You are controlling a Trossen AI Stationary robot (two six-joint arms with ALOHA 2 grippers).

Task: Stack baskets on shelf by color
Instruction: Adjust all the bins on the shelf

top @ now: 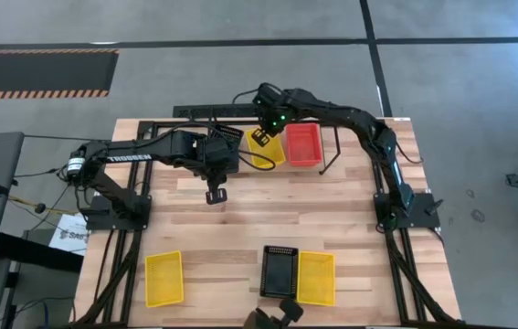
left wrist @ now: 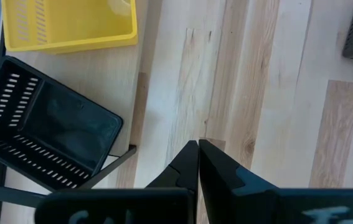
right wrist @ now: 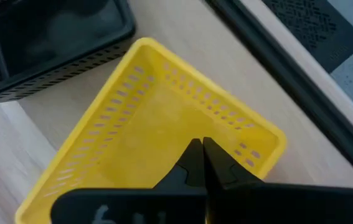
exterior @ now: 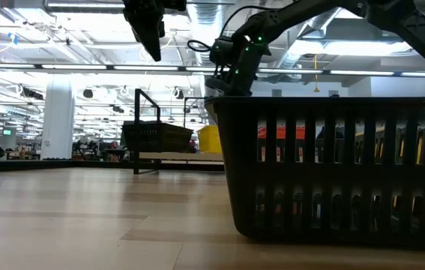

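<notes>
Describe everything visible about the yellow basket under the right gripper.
The yellow basket is a shallow rectangular tray of what looks like plastic, with a smooth floor and rows of small slots through its low walls. It is empty and sits at the far side of the table, turned at an angle, between a black basket and a red basket. The right gripper, fingers shut, hangs over its interior; the tips do not touch the floor.
</notes>
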